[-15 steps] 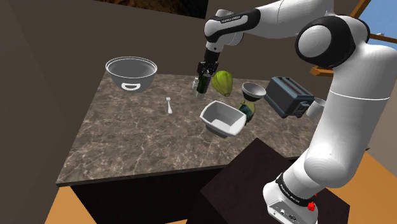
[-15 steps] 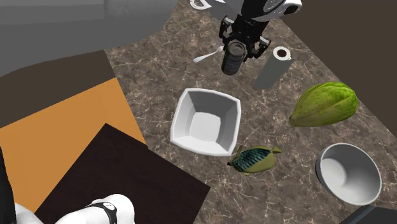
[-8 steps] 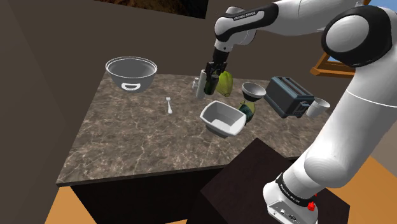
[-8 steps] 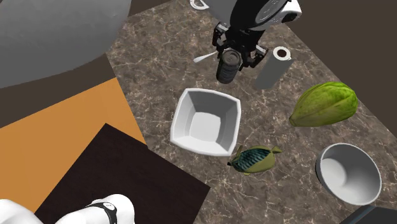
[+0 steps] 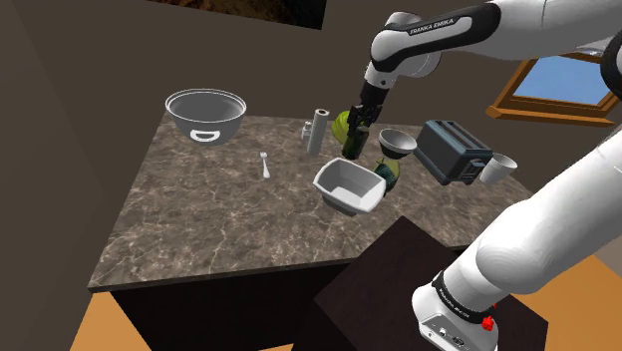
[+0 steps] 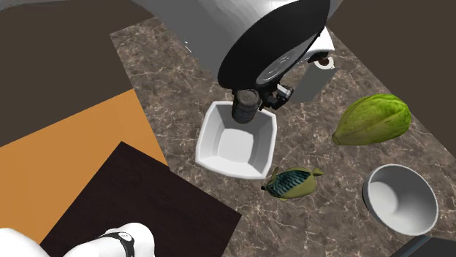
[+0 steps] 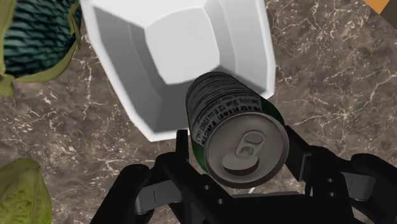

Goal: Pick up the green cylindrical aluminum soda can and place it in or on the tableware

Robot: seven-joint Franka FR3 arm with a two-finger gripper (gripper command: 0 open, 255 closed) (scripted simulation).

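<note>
Soda can clasped over the square bowl.
The gripper point(image 7: 236, 153) clamps the green soda can point(image 7: 219, 105) between both fingers, aloft over one rim of the white square bowl point(image 7: 121, 83) just below the hand, the bowl's plain white floor in full sight.

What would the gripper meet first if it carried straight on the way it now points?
Most likely the white bowl, close to its rim. The can clasped in the gripper would touch before the fingers do. Depth is hard to judge here.
</note>
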